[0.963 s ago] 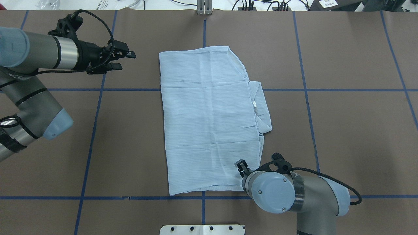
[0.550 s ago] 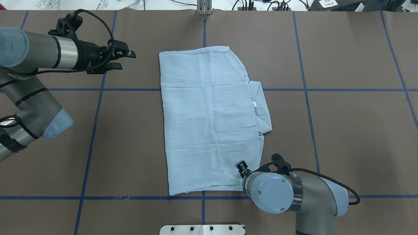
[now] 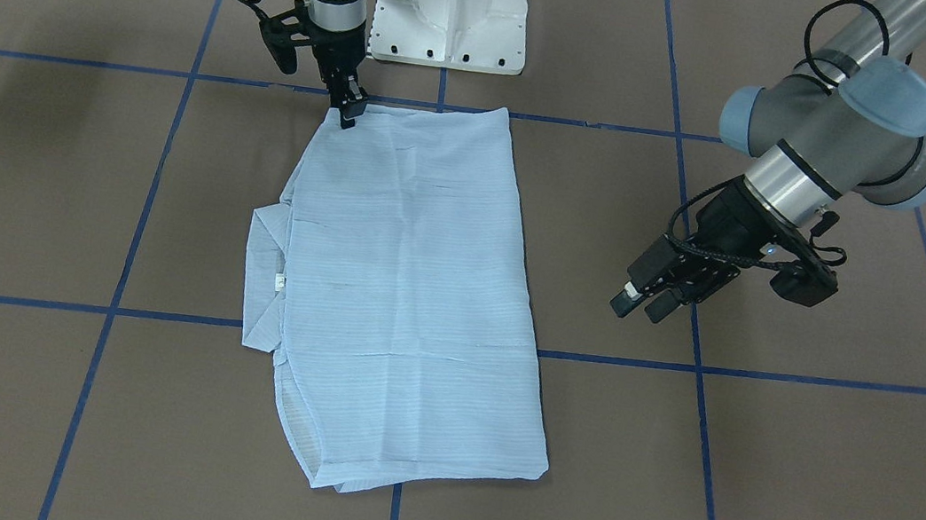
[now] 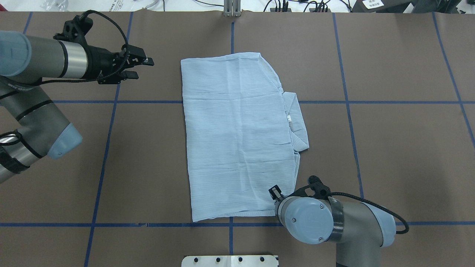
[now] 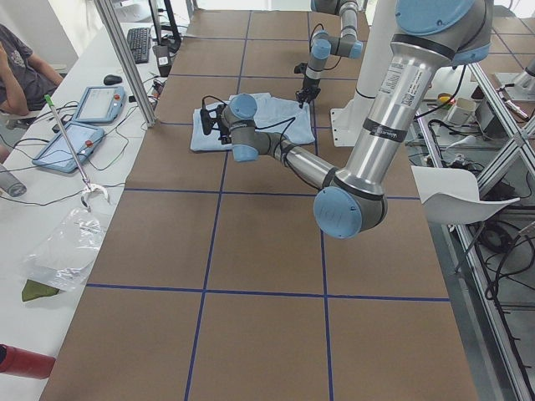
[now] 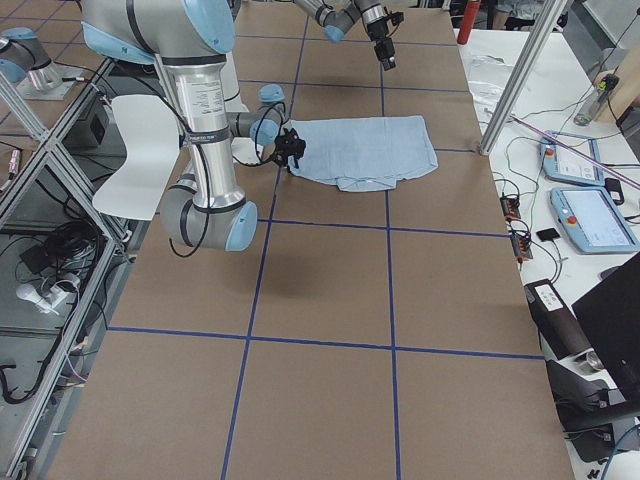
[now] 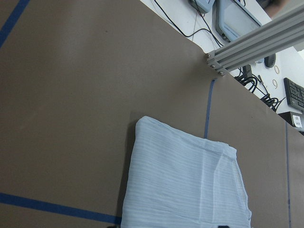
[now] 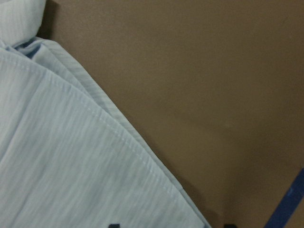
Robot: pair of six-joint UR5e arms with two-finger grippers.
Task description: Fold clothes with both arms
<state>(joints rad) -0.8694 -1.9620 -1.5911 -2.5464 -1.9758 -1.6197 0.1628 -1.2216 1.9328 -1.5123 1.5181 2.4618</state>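
Shirt [image 4: 237, 137]: lying folded flat in the middle of the brown table [image 4: 389, 148], collar [image 4: 297, 122] poking out on the robot's right.
Left gripper [image 4: 143, 68]: hanging over the table on a stretched-out arm, pointing at the shirt, well apart from it, 2 fingers spread, holding nothing.
Right gripper [image 3: 348, 115]: pointing straight down over the shirt's near right corner, 2 fingertips sitting apart.

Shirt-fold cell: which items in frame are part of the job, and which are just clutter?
Part of the job:
- light-blue shirt, flat on the table
- left gripper, clear of the shirt
- right gripper, at the shirt's corner

Just lying about:
- white pedestal base
- tablets on the side bench
- keyboard
- clear plastic bag
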